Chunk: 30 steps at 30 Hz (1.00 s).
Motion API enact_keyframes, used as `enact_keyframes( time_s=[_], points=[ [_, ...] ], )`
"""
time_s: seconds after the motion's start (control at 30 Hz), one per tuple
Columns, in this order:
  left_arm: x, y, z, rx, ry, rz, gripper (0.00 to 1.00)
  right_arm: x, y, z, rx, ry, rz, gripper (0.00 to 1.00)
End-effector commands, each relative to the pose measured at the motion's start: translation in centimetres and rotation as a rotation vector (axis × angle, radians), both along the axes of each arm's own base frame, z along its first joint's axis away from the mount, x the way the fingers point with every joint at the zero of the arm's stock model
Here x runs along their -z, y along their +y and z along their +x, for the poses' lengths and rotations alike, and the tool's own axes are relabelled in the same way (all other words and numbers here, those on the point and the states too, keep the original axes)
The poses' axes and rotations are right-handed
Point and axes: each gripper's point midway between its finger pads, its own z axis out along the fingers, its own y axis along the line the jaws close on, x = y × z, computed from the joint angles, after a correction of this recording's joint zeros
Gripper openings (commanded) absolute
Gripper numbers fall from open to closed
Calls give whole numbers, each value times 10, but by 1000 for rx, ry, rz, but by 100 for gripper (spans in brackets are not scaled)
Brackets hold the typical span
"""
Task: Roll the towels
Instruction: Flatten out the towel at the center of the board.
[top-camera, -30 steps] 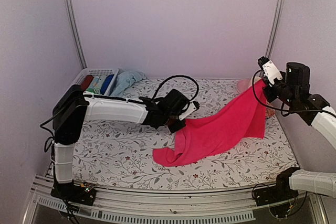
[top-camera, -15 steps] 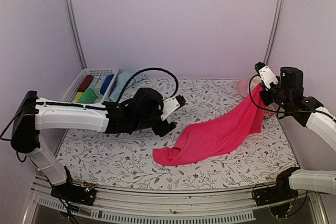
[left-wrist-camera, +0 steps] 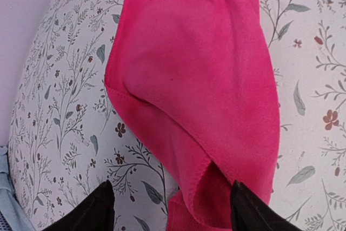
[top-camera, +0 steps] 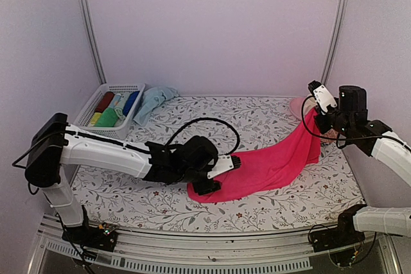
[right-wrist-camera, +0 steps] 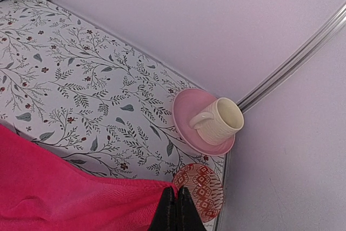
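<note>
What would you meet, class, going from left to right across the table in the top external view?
white basket → pale blue towel → left gripper, open at the pink towel's left end → pink towel → right gripper, shut on the towel's raised right corner.

High rear camera surveys the worktop [top-camera: 257, 110]; the left wrist camera peers closely down at the shared pink towel [top-camera: 276, 162], the right one across the table.

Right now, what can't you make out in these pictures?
- Pink towel, near corner: top view, left gripper covers it; left wrist view's bottom edge crops it.
- Rolls in basket: top view, too small to count.
- Red patterned dish: right wrist view, partly behind towel and right gripper.
</note>
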Motion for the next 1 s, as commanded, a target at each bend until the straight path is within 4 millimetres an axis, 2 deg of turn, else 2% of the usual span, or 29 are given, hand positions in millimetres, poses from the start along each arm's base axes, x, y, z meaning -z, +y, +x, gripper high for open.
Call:
enact_keyframes(
  time_s=[0.0, 0.3, 0.43, 0.6, 0.7, 0.77, 0.97],
  points=[
    [12, 3, 6, -23, -18, 86, 71, -2, 4, 1, -17, -10, 38, 2],
    [26, -3, 16, -30, -46, 155, 50, -1, 8, -1, -38, -3, 48, 2],
    [30, -5, 14, -15, -33, 162, 41, -1, 9, -1, -43, -3, 50, 2],
    [28, -6, 8, 11, -14, 146, 40, 0, 10, -1, -46, 0, 52, 2],
    [25, -6, 3, 33, -3, 132, 48, 0, 11, -1, -49, 3, 55, 2],
    [24, -6, 0, 50, 5, 126, 49, 1, 11, -1, -52, 6, 56, 2],
    [35, -2, 4, 31, -6, 175, 40, 1, 12, -1, -55, 8, 60, 2]
  ],
)
